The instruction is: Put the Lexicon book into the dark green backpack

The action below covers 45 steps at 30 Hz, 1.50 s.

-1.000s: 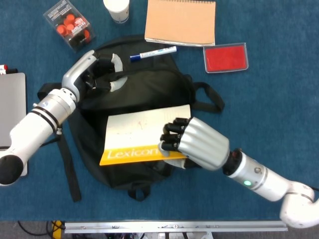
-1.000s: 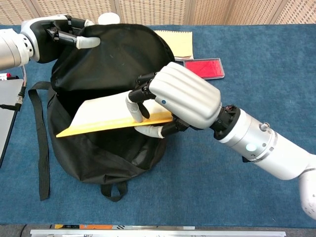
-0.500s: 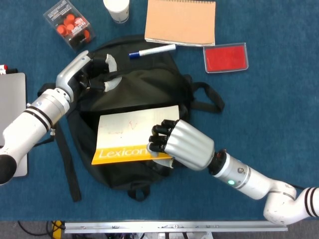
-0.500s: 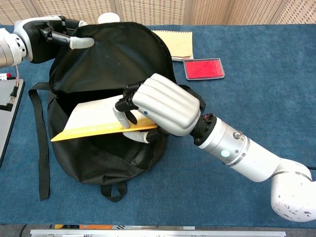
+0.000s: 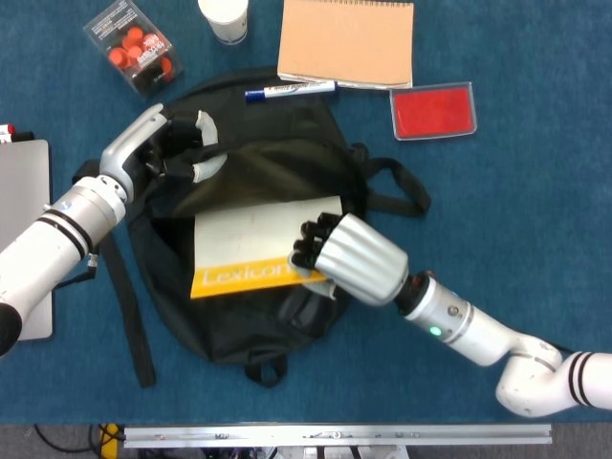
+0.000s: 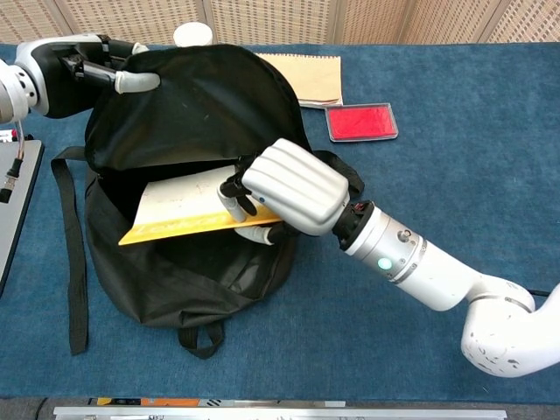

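Observation:
The dark green backpack [image 5: 277, 163] [image 6: 201, 96] lies on the blue table with its mouth held wide. My left hand [image 5: 167, 143] [image 6: 92, 70] grips the upper flap and lifts it at the far left. My right hand [image 5: 346, 256] [image 6: 284, 188] grips the right end of the Lexicon book [image 5: 251, 251] [image 6: 188, 210], white with a yellow band. The book lies partly inside the opening, its top edge tucked under the raised flap. The yellow spine faces the front.
On the backpack's far edge rests a blue marker [image 5: 290, 91]. Behind it are a tan notebook [image 5: 346, 40], a red case [image 5: 433, 110], a white cup [image 5: 225, 17] and a clear box of red pieces [image 5: 134, 48]. A grey laptop [image 5: 21, 210] lies at the left edge.
My right hand has pushed the book further back into the bag's opening, so its top edge now sits under the flap. The left hand keeps holding the flap up.

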Each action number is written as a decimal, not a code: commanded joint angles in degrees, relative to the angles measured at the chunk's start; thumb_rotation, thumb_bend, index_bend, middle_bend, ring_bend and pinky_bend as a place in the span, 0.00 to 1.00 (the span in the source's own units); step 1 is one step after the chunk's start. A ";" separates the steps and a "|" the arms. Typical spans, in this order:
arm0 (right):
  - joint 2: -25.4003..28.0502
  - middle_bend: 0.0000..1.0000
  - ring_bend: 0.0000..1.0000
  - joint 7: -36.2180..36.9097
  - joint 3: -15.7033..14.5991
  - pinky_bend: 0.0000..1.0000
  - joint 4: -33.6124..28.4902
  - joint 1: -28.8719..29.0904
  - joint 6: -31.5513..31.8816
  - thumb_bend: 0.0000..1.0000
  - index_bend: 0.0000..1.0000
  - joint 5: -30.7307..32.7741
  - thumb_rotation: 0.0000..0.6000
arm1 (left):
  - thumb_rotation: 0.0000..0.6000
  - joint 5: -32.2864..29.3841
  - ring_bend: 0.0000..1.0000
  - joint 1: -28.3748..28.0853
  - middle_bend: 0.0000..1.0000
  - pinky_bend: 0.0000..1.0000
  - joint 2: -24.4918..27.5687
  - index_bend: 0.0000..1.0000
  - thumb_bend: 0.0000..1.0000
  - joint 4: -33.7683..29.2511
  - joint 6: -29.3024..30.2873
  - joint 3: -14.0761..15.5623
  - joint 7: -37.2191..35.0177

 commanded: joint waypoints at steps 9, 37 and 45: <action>-5.72 0.72 0.51 -0.51 2.22 0.62 7.22 2.57 2.22 0.32 0.79 1.79 1.00 | 1.00 1.27 0.46 1.18 0.54 0.25 0.65 0.67 0.38 0.21 -1.89 -0.86 -1.41; -10.99 0.72 0.51 1.03 0.72 0.62 17.57 5.08 -2.59 0.31 0.79 7.11 1.00 | 1.00 3.14 0.46 3.16 0.53 0.25 1.38 0.67 0.38 0.32 -4.03 -2.39 -2.71; -9.67 0.60 0.43 0.40 0.64 0.59 13.77 4.56 -4.20 0.23 0.67 9.30 1.00 | 1.00 3.20 0.46 3.42 0.53 0.25 1.32 0.66 0.38 0.59 -4.23 -2.44 -2.73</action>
